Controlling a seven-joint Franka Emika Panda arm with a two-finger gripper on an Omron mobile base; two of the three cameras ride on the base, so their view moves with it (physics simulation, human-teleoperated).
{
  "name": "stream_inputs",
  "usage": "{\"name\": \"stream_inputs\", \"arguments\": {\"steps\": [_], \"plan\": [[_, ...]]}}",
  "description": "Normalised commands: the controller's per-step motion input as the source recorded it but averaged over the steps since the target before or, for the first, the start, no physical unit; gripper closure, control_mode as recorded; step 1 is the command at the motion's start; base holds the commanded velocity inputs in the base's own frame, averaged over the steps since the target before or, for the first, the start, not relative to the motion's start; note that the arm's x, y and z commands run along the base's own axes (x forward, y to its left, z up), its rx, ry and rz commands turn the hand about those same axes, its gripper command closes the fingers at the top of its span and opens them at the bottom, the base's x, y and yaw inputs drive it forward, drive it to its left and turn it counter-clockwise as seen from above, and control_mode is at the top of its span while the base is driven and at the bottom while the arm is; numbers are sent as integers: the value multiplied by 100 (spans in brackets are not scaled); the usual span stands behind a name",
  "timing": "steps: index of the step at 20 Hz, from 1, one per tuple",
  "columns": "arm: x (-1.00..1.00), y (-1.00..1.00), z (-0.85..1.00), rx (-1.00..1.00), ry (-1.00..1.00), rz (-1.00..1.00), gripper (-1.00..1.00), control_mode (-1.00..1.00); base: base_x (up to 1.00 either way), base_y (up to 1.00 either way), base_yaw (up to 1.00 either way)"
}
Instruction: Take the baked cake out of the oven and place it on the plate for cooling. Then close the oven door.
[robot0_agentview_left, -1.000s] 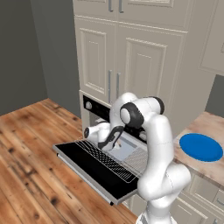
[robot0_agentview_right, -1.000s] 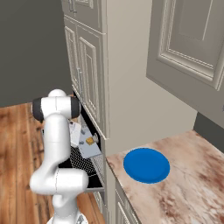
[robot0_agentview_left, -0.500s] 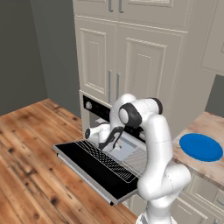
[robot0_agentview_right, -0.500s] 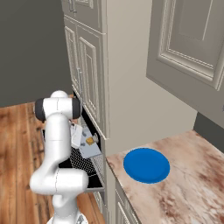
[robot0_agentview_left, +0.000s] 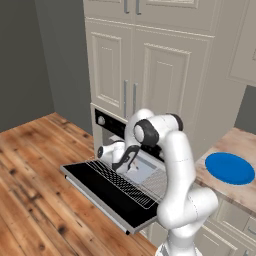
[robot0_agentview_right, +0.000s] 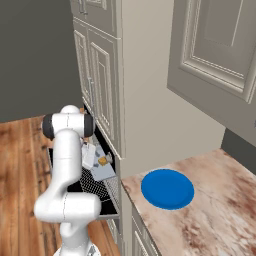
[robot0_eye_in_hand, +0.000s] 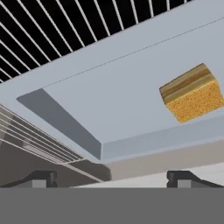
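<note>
The baked cake (robot0_eye_in_hand: 192, 92) sits on a grey baking tray (robot0_eye_in_hand: 109, 100) that rests on the wire rack (robot0_agentview_left: 131, 181), pulled out over the open oven door (robot0_agentview_left: 107, 192). It looks like a small, light cube, probably soft and crumbly, so I would judge a gentle pinch across 2 opposite flat sides, low on the block, to be the safest hold. The end effector (robot0_eye_in_hand: 114, 177) hovers near the tray's edge with its 2 fingertips (robot0_eye_in_hand: 41, 178) spread wide and nothing between them; the cake lies ahead and off to one side of them. In the right base view the cake (robot0_agentview_right: 103, 161) is a tiny tan speck on the tray. The blue plate (robot0_agentview_left: 229, 167) waits bare on the marbled surface (robot0_agentview_right: 210, 210) beside the oven (robot0_agentview_left: 112, 125).
</note>
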Motion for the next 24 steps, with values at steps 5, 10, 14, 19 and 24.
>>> {"name": "stream_inputs", "arguments": {"steps": [5,10,14,19,24], "plan": [[14,0,-6,0,2,0,-100,-100,0,0,0],[14,0,-6,0,1,0,-100,-100,0,0,0],[15,0,-10,0,1,0,-100,-100,0,0,0],[16,0,-11,0,1,0,-100,-100,0,0,0],[10,0,-9,0,0,0,-100,-100,0,0,0]]}}
